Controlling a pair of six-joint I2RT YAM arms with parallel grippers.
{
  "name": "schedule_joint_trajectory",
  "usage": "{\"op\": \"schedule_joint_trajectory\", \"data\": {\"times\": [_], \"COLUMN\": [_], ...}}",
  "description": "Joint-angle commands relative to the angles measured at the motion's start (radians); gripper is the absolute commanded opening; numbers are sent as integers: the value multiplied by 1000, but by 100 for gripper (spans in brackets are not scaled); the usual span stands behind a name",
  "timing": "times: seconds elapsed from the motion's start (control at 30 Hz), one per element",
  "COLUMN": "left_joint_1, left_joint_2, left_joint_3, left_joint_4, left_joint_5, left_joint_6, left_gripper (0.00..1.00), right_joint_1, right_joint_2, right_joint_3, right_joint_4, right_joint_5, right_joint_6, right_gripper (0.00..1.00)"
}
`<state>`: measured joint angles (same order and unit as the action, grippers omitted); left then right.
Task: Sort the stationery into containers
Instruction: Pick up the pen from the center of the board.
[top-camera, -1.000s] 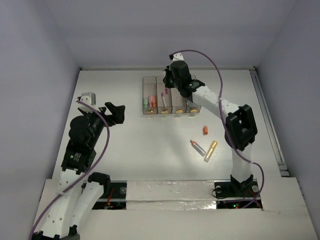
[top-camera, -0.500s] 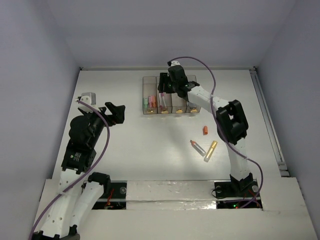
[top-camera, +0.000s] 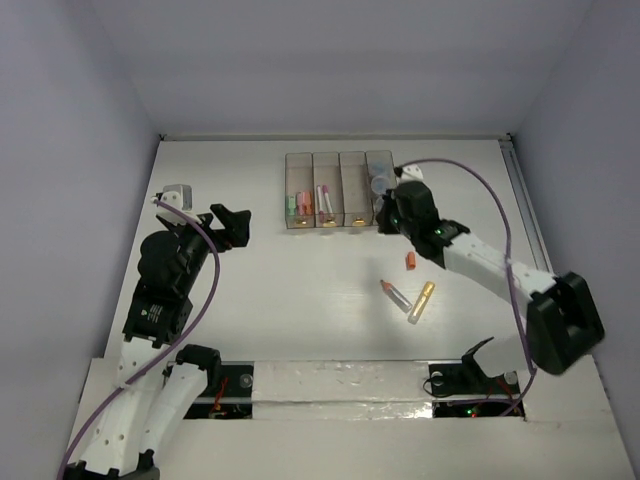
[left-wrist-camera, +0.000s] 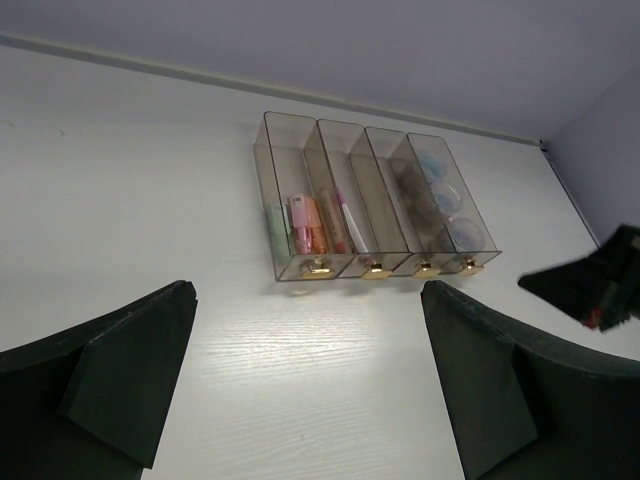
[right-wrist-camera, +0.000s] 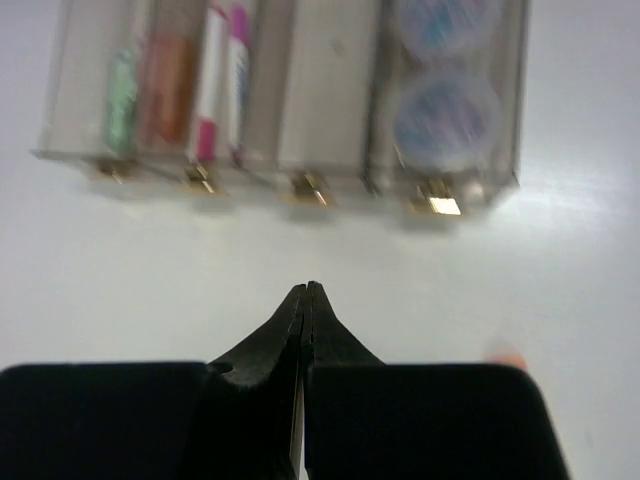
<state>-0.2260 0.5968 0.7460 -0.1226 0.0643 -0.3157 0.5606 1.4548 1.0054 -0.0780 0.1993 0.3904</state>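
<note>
The four joined bins (top-camera: 352, 180) stand at the back middle. The leftmost holds green, pink and orange sticks (top-camera: 300, 205). The second holds two white-magenta sticks (top-camera: 323, 196). The third looks empty. The rightmost holds clear jars (top-camera: 380, 184). An orange stick (top-camera: 411, 261), a pink-tipped clear stick (top-camera: 394, 293) and a gold stick (top-camera: 421, 302) lie loose on the table. My right gripper (top-camera: 388, 222) is shut and empty, just in front of the right-hand bins (right-wrist-camera: 300, 100). My left gripper (top-camera: 237, 226) is open and empty, left of the bins (left-wrist-camera: 380, 200).
A white table with walls on three sides and a rail along the right edge (top-camera: 535, 240). The right arm's purple cable (top-camera: 480, 175) loops above the table. The loose sticks lie near the right arm's forearm.
My right gripper has drawn back from above the second bin to the table in front of the bins. Another white-magenta stick now lies in the second bin. The left arm has not moved.
</note>
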Motion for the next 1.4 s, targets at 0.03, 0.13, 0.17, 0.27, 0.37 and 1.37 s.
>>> {"op": "schedule_joint_trajectory", "data": {"times": [0.03, 0.13, 0.17, 0.27, 0.37, 1.37], "left_joint_1": [-12, -21, -21, -39, -58, -168], "left_joint_2": [-6, -11, -11, -8, -12, -69], "left_joint_3": [0, -4, -4, 0, -2, 9], "left_joint_4": [49, 49, 47, 46, 41, 11], "left_joint_5": [19, 19, 17, 19, 16, -50], "left_joint_6": [7, 9, 9, 9, 9, 35], "left_gripper": [94, 94, 94, 94, 94, 94], "right_joint_1": [-10, -10, -10, -10, -30, -113], "right_joint_2": [-216, -315, -361, -413, -396, -151], "right_joint_3": [-255, -336, -365, -378, -350, -199], "right_joint_4": [-164, -311, -348, -453, -545, -606], "right_joint_5": [65, 66, 74, 101, 213, 230], "right_joint_6": [96, 195, 221, 298, 379, 318], "right_gripper": [0, 0, 0, 0, 0, 9]}}
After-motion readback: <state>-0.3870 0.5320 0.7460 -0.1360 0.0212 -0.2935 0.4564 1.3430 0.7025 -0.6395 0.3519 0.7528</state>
